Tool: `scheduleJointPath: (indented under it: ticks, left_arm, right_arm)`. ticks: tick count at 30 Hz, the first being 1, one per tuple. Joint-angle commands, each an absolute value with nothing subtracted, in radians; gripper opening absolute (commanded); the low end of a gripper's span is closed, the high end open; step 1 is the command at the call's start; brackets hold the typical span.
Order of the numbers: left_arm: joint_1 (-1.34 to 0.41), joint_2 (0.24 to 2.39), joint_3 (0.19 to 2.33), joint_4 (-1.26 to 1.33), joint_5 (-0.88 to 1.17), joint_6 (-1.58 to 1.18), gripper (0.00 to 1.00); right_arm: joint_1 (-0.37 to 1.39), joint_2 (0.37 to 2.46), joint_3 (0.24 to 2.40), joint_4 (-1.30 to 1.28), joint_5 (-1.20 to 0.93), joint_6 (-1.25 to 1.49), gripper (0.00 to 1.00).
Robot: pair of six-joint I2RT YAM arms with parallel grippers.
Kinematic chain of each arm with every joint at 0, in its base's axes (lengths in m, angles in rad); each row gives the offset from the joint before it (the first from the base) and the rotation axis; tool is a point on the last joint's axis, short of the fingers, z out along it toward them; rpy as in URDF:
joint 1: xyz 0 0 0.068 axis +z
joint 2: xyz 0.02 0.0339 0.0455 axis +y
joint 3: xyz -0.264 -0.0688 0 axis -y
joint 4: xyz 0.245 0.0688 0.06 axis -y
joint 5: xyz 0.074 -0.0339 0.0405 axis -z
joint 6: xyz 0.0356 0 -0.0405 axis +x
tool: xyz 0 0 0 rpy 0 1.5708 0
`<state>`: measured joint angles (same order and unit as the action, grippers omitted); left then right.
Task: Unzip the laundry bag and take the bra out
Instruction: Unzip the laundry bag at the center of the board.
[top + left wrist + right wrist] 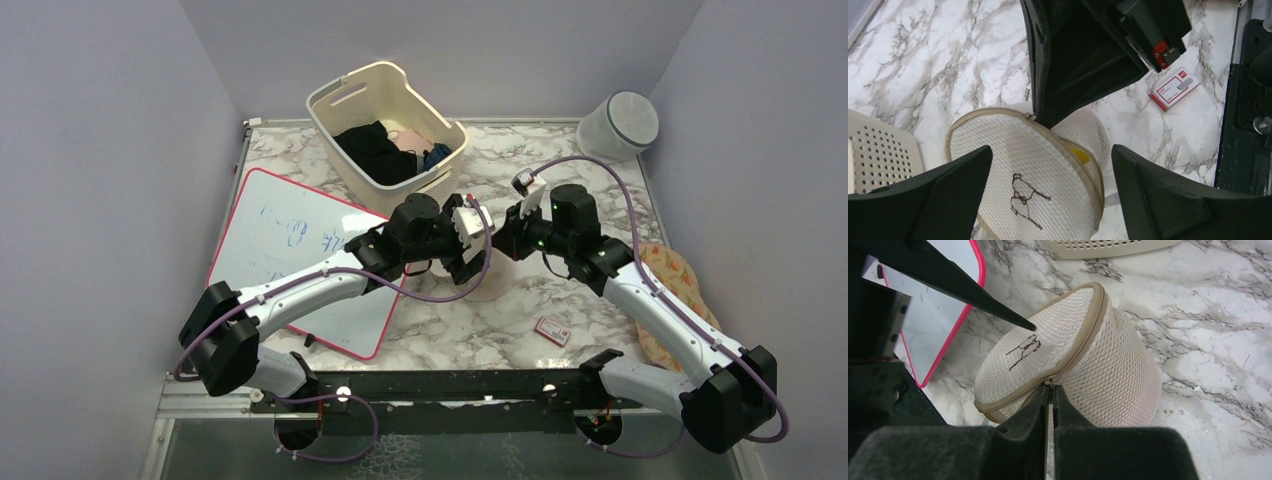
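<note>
The laundry bag (492,283), a squat cream mesh drum with a dark bra outline on its lid (1023,197), stands mid-table. Its lid is tilted up and the zip is parted on one side, where a yellow patch (1079,154) shows in the gap. The bra itself I cannot make out. My left gripper (1052,150) hangs open over the lid, a finger on each side, touching nothing. My right gripper (1052,387) is shut on the zipper pull (1050,381) at the rim of the laundry bag (1108,360). In the left wrist view the right gripper (1073,60) comes in from above.
A cream slotted basket (345,100) with dark clothes stands behind the bag. A pink-edged whiteboard (290,250) lies at the left. A white-grey cylinder (620,125) sits at the back right, an orange patterned cloth (685,285) at the right edge, and a small red-and-white box (553,330) near the front.
</note>
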<state>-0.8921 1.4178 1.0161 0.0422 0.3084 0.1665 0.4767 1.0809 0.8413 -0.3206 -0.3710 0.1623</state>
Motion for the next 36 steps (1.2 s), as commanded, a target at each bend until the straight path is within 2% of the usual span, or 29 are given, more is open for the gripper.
scheduleJointPath:
  ticks: [1, 3, 7, 8, 11, 15, 18, 19, 25, 30, 32, 33, 36]
  left_arm:
    - [-0.892, 1.342, 0.993, 0.110, 0.279, 0.158, 0.88]
    - [-0.889, 1.336, 0.995, 0.109, 0.262, 0.154, 0.86]
    - [-0.883, 1.350, 1.015, 0.083, 0.256, 0.150, 0.57]
    - [-0.883, 1.356, 1.020, 0.079, 0.260, 0.148, 0.54]
    - [-0.884, 1.370, 1.025, 0.076, 0.298, 0.136, 0.53]
    - [-0.885, 1.399, 1.044, 0.055, 0.306, 0.122, 0.71]
    - [-0.884, 1.425, 1.055, 0.037, 0.278, 0.125, 0.73]
    - [-0.884, 1.434, 1.060, 0.032, 0.271, 0.126, 0.70]
    - [-0.884, 1.444, 1.073, 0.012, 0.226, 0.138, 0.35]
    - [-0.884, 1.429, 1.067, 0.012, 0.217, 0.158, 0.13]
    - [-0.884, 1.425, 1.066, 0.012, 0.227, 0.165, 0.07]
    - [-0.884, 1.423, 1.066, 0.012, 0.230, 0.167, 0.00]
    - [-0.885, 1.417, 1.062, 0.014, 0.248, 0.178, 0.00]
  right_arm:
    - [0.480, 1.089, 0.883, -0.359, -0.346, 0.142, 0.01]
    - [0.480, 1.080, 0.893, -0.361, -0.351, 0.144, 0.01]
    - [0.480, 1.061, 0.905, -0.375, -0.340, 0.119, 0.01]
    - [0.480, 1.064, 0.912, -0.385, -0.337, 0.112, 0.01]
    - [0.482, 1.077, 0.932, -0.410, -0.335, 0.095, 0.01]
    - [0.481, 1.065, 0.935, -0.413, -0.340, 0.090, 0.01]
    - [0.483, 1.061, 0.934, -0.414, -0.353, 0.090, 0.01]
    - [0.483, 1.061, 0.932, -0.414, -0.357, 0.090, 0.01]
    - [0.486, 1.061, 0.925, -0.418, -0.354, 0.082, 0.01]
    - [0.488, 1.076, 0.922, -0.419, -0.337, 0.082, 0.01]
    - [0.488, 1.079, 0.919, -0.416, -0.302, 0.088, 0.01]
    - [0.487, 1.080, 0.918, -0.416, -0.281, 0.094, 0.01]
    - [0.488, 1.075, 0.902, -0.389, -0.212, 0.128, 0.01]
